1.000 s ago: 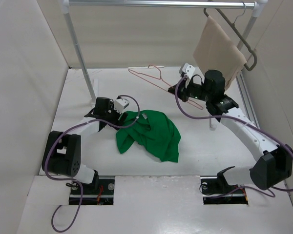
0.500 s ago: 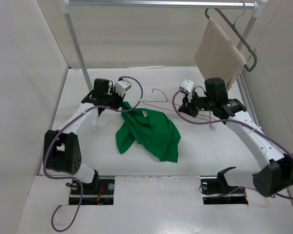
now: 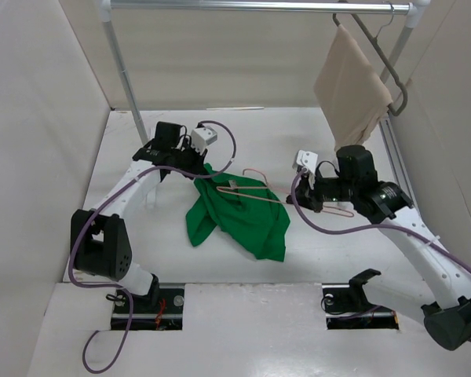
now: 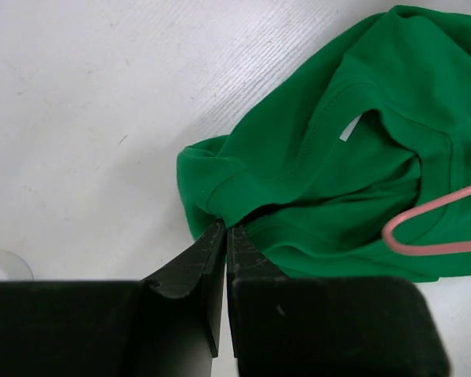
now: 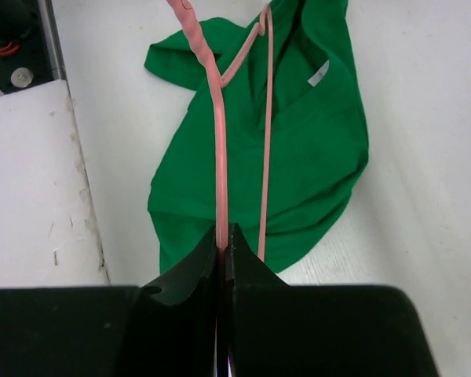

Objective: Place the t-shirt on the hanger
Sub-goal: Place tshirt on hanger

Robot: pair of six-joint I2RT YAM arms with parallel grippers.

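I'm looking down on the white table [image 3: 314,126], with a metal clothes rack [image 3: 259,6] spanning its far edge. A beige garment [image 3: 349,86] hangs from a grey hanger [image 3: 388,67] at the rack's right end, well clear of the work.

The t-shirt [image 3: 247,220] sits mid-table, closer to my left arm, crumpled into a green heap. Its far corner is drawn up to a peak and the rest trails down onto the surface. On the left wrist view I can see the collar and its white label facing up.

The hanger [image 5: 217,133] is held over the shirt. The pink wire runs out from my right arm across the green fabric, and one shoulder end sits over the collar area. I can't tell whether the wire touches the cloth.

The left gripper [image 4: 224,228] is pinched tight on a hemmed fold at the shirt's edge. The right gripper [image 5: 226,232] is clamped on one thin arm of the hanger, jaws fully together around the wire.
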